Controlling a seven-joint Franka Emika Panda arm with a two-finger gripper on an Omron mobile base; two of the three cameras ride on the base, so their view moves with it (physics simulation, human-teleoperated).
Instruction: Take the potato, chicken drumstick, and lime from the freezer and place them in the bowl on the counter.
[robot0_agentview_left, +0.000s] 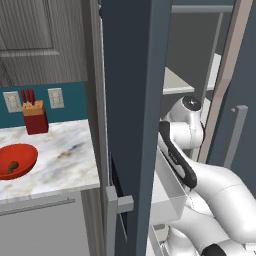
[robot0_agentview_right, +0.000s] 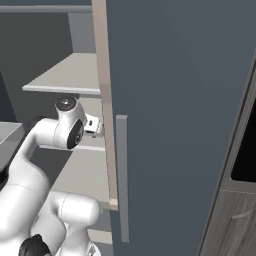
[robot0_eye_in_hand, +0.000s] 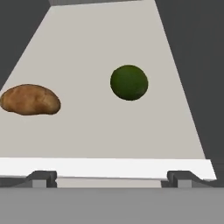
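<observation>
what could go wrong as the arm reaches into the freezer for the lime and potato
The lime is a smooth ball on a flat pale shelf; a finger that nudges it off-centre could roll it toward the back. The potato lies apart from it, well off the open gripper's line, so it probably needs a separate reach. The arm passes close beside the freezer door, so swinging out toward the bowl could clip the door's edge.

The left base view looks forward past the freezer (robot0_agentview_left: 132, 100) door edge, catching the counter (robot0_agentview_left: 60, 155) at left; the right base view faces the same freezer's shelves from the other side; the hand view sits close above a shelf (robot0_eye_in_hand: 109, 127), looking inward
</observation>
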